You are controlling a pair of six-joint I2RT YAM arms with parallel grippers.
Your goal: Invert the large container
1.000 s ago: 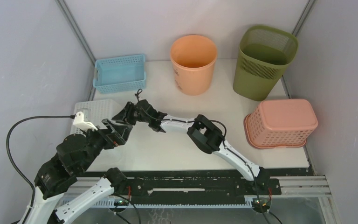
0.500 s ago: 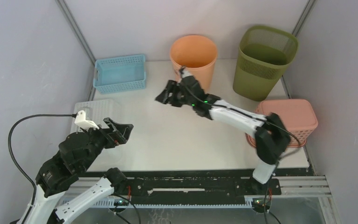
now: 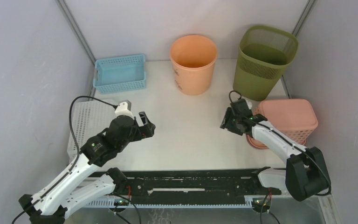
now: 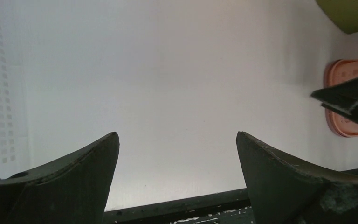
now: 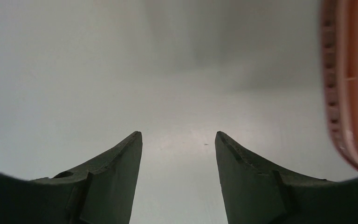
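The pink basket (image 3: pixel 286 120) sits upside down at the table's (image 3: pixel 186 140) 3 o'clock edge. The right gripper (image 3: pixel 225 123), fingers spread and empty, is just beside the basket's 9 o'clock side. The left gripper (image 3: pixel 148 126) gapes wide, empty.

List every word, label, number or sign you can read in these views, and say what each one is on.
Nothing is readable in any view.
orange bucket: a faint printed mark low on its left side, too small and blurred to read.
No lettering shows on anything else.
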